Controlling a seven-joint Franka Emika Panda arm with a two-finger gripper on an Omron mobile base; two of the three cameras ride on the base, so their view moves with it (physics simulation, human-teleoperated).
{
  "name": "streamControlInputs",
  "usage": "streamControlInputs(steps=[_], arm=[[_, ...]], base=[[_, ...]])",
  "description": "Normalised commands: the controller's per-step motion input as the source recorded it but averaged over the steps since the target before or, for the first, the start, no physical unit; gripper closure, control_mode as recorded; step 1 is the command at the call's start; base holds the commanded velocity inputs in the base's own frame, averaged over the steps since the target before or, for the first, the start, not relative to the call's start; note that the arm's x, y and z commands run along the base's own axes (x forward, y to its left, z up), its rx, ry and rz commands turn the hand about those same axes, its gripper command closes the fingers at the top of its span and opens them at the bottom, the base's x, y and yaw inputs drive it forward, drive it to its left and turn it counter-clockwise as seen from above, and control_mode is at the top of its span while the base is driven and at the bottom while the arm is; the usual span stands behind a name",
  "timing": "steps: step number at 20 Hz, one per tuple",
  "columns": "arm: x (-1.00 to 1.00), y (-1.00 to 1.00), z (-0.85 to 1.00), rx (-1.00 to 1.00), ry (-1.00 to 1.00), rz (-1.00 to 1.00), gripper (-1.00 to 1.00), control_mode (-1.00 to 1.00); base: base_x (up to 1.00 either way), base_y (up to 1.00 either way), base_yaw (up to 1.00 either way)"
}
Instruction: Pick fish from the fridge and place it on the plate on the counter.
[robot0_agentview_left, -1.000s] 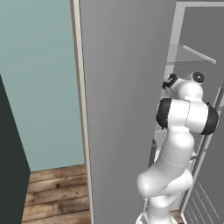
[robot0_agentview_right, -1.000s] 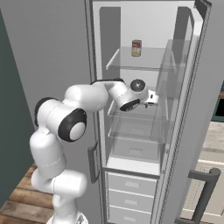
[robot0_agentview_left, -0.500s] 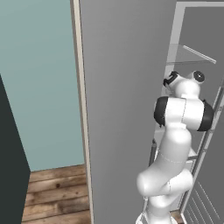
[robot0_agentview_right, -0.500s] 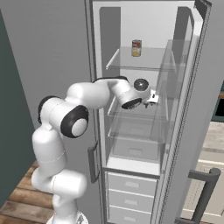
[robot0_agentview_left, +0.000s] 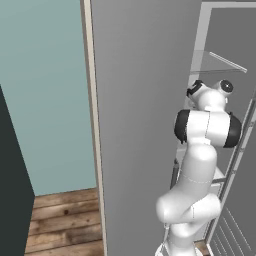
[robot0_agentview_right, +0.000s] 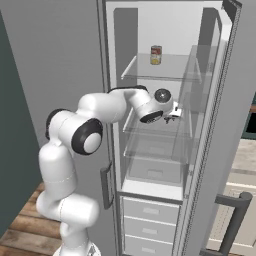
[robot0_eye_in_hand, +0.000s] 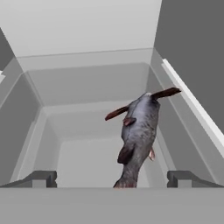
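The grey fridge (robot0_agentview_right: 70, 55) stands open, and my arm reaches into its pale interior at the middle glass shelf. In the hand view the dark grey fish (robot0_eye_in_hand: 140, 129) lies on the shelf floor just ahead, its tail end nearest me and its head toward the back right corner. My gripper (robot0_eye_in_hand: 113, 179) is open, with one fingertip well to each side of the fish's tail and touching nothing. From the right base view the gripper (robot0_agentview_right: 173, 115) hangs just above that shelf. The plate is out of view.
A small can (robot0_agentview_right: 156, 54) stands on the top glass shelf. White drawers (robot0_agentview_right: 150, 212) fill the fridge's bottom. The open fridge door (robot0_agentview_right: 225, 105) hangs close on the right, and a strip of counter (robot0_agentview_right: 246, 150) over cream cabinets lies beyond it.
The arm has stretched a little further into the fridge, with the elbow shifting slightly. The gripper has stayed open.
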Motion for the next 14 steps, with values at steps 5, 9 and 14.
streamControlInputs(steps=[5, 9, 14], arm=[[0.09, 0.0, 0.0, 0.0, 0.0, 0.0, -1.0, -1.0], [0.06, 0.0, -0.04, 0.0, 0.0, 0.0, -1.0, -1.0], [0.01, -0.03, -0.04, 0.0, 0.0, 0.0, -1.0, -1.0]], base=[[0.0, 0.0, 0.0], [0.0, 0.0, 0.0], [0.0, 0.0, 0.0]])
